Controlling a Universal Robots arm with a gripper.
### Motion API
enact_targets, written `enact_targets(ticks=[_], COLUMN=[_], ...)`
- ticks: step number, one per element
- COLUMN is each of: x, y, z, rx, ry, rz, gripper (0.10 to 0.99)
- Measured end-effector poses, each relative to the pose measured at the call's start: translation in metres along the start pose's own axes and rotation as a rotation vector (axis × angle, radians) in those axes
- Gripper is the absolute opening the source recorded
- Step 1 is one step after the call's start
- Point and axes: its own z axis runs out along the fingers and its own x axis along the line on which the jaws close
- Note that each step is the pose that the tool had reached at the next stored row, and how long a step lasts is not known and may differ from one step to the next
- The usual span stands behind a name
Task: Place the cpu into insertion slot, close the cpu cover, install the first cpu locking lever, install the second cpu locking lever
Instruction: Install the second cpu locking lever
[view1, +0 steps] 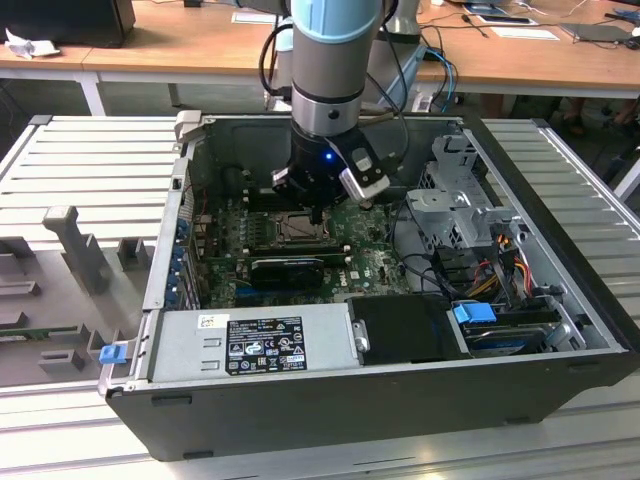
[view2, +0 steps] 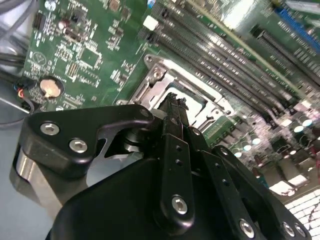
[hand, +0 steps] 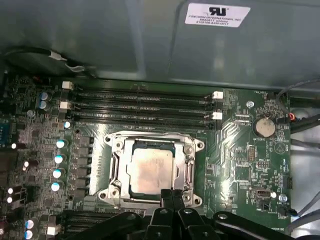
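The cpu (hand: 150, 170) lies flat in the insertion slot (hand: 150, 145), tan-grey face up, in the first wrist view. The silver cpu cover (hand: 189, 170) lies down around it, framing the chip through its window. My gripper (hand: 173, 194) is shut, its two black fingers pressed together with nothing between them. Its tips hover at the near edge of the cover. The second wrist view shows the same fingertips (view2: 172, 100) over the cover's frame (view2: 159, 75). In the exterior view the gripper (view1: 318, 213) reaches down into the open case over the socket (view1: 293, 229).
Long black memory slots (hand: 140, 105) run beside the socket and a coin battery (hand: 263, 127) sits on the green board. A black card (view1: 288, 266), the power supply (view1: 260, 345), a drive cage (view1: 455, 205) and loose cables (view1: 500, 260) crowd the case.
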Motion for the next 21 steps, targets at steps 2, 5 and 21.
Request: enact_targets(ticks=[2,5,21], x=[-0.0016,0.0005,0.0422], y=[-0.0053,-0.0148,-0.0226], z=[-0.0006,-0.0010,0.0110], rx=[0.000,-0.005,-0.057], ry=[0.0036,0.0034,0.0079], rz=[0.000,0.001,-0.010], gripper=[0.106,0.106,0.106])
